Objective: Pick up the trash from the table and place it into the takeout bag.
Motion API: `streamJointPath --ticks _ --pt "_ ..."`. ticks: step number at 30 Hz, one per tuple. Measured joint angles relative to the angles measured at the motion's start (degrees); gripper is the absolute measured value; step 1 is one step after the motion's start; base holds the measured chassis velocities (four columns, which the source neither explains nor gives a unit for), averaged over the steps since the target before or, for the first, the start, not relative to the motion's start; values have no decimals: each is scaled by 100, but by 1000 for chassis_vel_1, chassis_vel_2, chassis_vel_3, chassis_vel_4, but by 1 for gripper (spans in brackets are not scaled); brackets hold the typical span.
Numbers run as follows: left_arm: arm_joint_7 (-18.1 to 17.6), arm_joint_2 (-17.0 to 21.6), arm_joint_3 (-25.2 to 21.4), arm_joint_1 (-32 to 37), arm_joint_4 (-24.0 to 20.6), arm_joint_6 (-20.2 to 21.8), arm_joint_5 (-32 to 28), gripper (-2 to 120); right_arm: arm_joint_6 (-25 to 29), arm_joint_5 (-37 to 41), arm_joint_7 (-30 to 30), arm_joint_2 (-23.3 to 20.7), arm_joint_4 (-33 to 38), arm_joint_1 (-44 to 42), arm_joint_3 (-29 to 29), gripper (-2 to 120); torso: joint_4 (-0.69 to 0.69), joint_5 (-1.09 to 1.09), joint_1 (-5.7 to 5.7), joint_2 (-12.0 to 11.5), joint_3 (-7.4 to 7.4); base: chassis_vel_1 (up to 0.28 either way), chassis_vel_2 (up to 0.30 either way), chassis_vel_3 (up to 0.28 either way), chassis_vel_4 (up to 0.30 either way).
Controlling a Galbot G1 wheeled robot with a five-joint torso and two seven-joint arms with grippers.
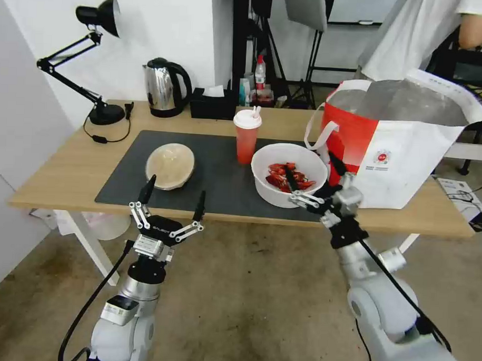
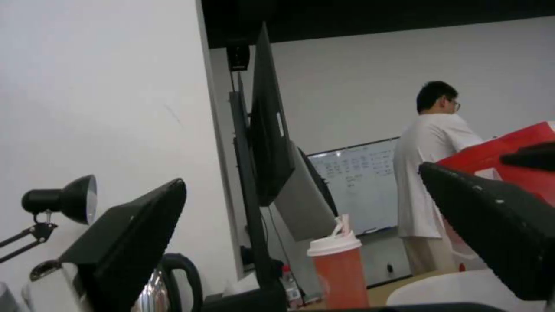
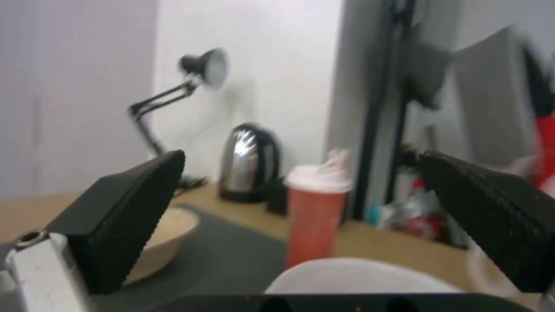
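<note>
The right tool (image 1: 311, 172) hangs at the table's (image 1: 67, 179) near edge with its black fingers spread wide apart, holding nothing; one fingertip (image 1: 289, 178) crosses over the white bowl (image 1: 288, 174) with its red scraps, the other (image 1: 336, 164) points up toward the takeout bag (image 1: 400, 144) just beyond it. The bag stands upright and open, silver lining showing, with a small round red logo on its white face; the lettering under that is too small to read. Past the right tool, behind the bowl, stands the red cup (image 1: 247, 136) with its lid and straw. The left tool (image 1: 173, 197) waits lower, also fully spread and empty, just short of the table edge, with "GALBOT" printed on its black body. Directly ahead of it the tan lidded bowl (image 1: 170, 166) sits on the dark mat (image 1: 220, 169).
</note>
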Motion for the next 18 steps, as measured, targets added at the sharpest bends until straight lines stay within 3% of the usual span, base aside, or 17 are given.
streamJointPath --ticks 10,18 --pt "63 -8 2 105 36 -17 38 100 -2028 132 -368 -157 -418 1206 -381 100 1 -1 0 0 0 0 0 0 0" --pt "73 -11 11 107 88 -51 58 100 -2834 -226 -608 -193 -791 1758 -607 100 0 -1 0 0 0 0 0 0 0"
